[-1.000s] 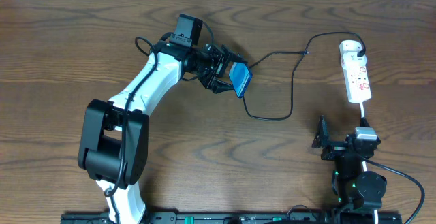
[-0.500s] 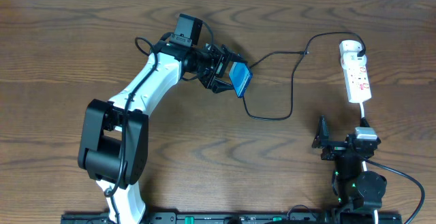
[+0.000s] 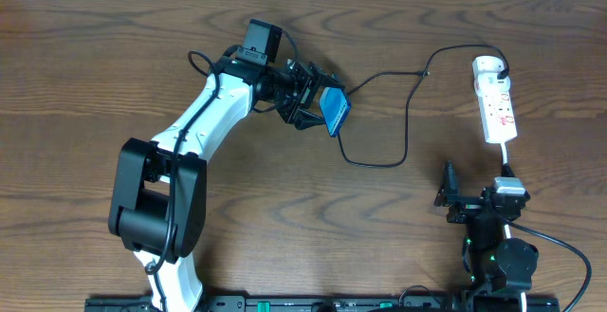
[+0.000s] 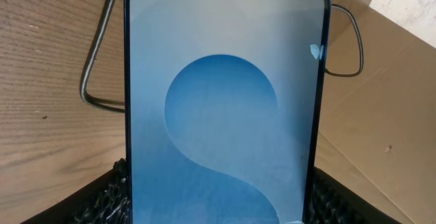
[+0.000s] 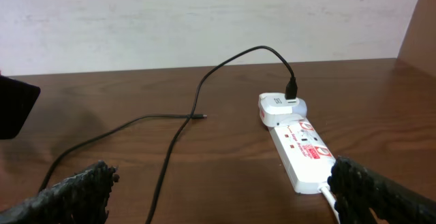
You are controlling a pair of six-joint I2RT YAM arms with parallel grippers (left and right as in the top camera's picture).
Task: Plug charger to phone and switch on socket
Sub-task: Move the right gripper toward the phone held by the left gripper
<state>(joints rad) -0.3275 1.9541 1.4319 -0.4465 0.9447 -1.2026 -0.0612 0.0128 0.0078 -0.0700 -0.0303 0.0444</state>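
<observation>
1. Left gripper (image 3: 318,103) is clamped on the phone (image 3: 335,111), mid-table toward the far edge; hold it steady.
2. Right gripper (image 3: 446,187), fingers apart by the near-right corner, should pinch the charger (image 3: 408,122) just behind its connector tip (image 3: 427,73), near the socket (image 3: 497,103).

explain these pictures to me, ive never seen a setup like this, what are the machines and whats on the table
You see a robot: a left arm and a right arm at a wooden table. One picture looks down from above; the other two come from a camera on each wrist. The left claw grips a phone, which fills its wrist view. The right claw is open and empty, facing a white socket strip. A charger is plugged into the strip; its free tip lies on the table, not in the phone.
</observation>
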